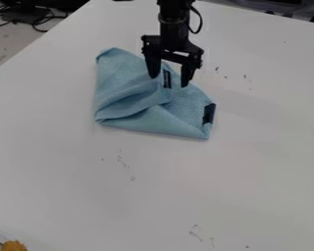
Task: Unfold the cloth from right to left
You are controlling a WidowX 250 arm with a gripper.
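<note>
Camera view: nearest, at the bottom left corner, a fuzzy yellow-orange thing (pixel 14 245) sits at the edge of the view. Behind it spreads the smooth white tabletop (pixel 251 171), marked with small dark scuffs, some near the bottom edge and others closer to the middle.

Beyond the middle, left of centre, lies the light blue fabric cloth (pixel 179 120), folded over itself, its near edge running to a corner at the lower right. Loose folds bunch at its left side, and 2 dark patches show on it: 1 by the right edge, 1 higher up between the gripper's fingers.

Over the cloth's far right part hangs the black two-finger gripper (pixel 170 81), pointing down, its 2 fingers spread apart. Whether the tips touch the fabric, I cannot tell. The black robot arm (pixel 174 22) comes in from the top edge. At the far left, black and red cables (pixel 36 20) lie beyond the table.
</note>
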